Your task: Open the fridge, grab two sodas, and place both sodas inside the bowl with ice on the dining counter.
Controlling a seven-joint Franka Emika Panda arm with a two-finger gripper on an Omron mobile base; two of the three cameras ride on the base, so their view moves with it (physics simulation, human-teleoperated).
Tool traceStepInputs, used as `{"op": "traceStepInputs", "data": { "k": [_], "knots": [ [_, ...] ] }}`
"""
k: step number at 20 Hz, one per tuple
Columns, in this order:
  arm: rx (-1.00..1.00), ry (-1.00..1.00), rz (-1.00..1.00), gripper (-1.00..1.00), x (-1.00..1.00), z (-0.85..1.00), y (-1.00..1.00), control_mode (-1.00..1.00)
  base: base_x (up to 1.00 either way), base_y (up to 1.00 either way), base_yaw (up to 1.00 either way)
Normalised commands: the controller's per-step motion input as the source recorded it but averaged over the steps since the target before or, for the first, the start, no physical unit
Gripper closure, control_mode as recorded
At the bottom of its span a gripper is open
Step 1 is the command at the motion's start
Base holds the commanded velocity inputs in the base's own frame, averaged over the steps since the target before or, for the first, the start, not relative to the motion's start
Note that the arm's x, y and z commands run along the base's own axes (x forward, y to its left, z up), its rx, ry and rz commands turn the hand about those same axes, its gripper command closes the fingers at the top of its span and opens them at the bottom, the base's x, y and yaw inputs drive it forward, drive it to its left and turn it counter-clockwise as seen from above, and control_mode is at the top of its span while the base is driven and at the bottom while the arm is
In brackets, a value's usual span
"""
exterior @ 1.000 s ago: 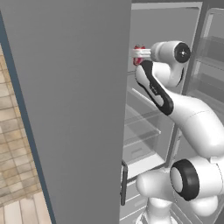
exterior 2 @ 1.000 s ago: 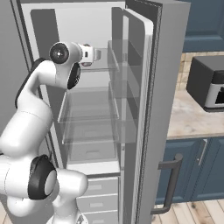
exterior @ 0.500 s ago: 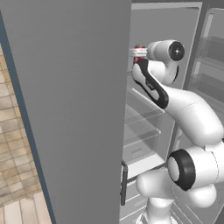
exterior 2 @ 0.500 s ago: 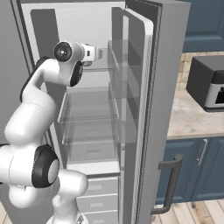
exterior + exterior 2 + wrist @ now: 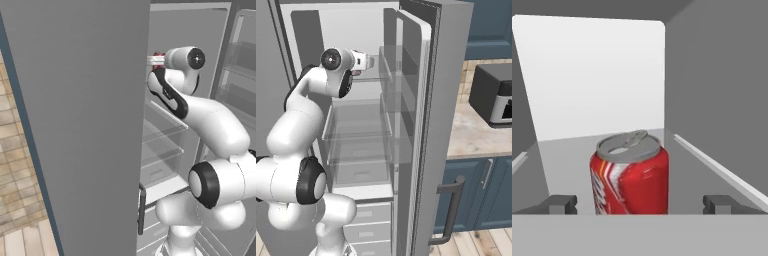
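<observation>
While the gripper (image 5: pixel 640 205) stands with its jaws wide apart, the red soda can (image 5: pixel 630 175) sits upright between the two dark fingertips (image 5: pixel 559 203), one at about 8 o'clock of the can and the other at about 4 o'clock, each with clear space between it and the can's side. Nothing is clamped. In the hand view the can's silver top and pull tab face up, and the can stands on a pale grey shelf (image 5: pixel 707 175) of the fridge. Behind the can, toward 12 o'clock, the shelf runs back to the bright white rear wall (image 5: pixel 597 75), and a grey side wall closes the space at 3 o'clock.

From the left base view, the white arm (image 5: pixel 210 125) rises from 5 o'clock and bends up toward 11 o'clock, with the hand reaching in at an upper shelf; a sliver of the red can (image 5: pixel 158 55) shows just past the edge of the big grey open door (image 5: pixel 80 125), which covers the left half of that view. Glass shelves (image 5: pixel 160 135) sit below the hand.

From the right base view, the arm climbs from 7 o'clock and the hand points toward 3 o'clock at the upper shelf inside the fridge (image 5: pixel 371 30). Farther off at 3 o'clock, a beige counter (image 5: pixel 471 140) over dark blue cabinets (image 5: pixel 481 190) carries a dark boxy appliance (image 5: pixel 491 95).
</observation>
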Motion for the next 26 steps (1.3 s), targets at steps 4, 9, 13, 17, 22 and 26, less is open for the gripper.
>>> {"op": "traceStepInputs", "data": {
  "k": [4,9,13,17,22,26],
  "knots": [
    [0.0,0.0,0.0,-1.0,0.21,-0.06,0.01,-1.0,0.0,0.0,0.0],
    [0.0,0.0,0.0,-1.0,0.19,-0.07,0.0,-1.0,0.0,0.0,0.0],
    [0.0,0.0,0.0,1.0,0.14,-0.11,0.05,-1.0,0.0,0.0,0.0],
    [0.0,0.0,0.0,1.0,0.01,-0.16,0.19,-1.0,0.0,0.0,0.0],
    [-0.05,0.01,0.0,1.0,0.0,-0.12,0.12,-1.0,0.0,0.0,0.0],
    [-0.02,0.0,0.0,1.0,0.0,-0.08,0.0,-1.0,0.0,0.0,0.0]
  ]
}}
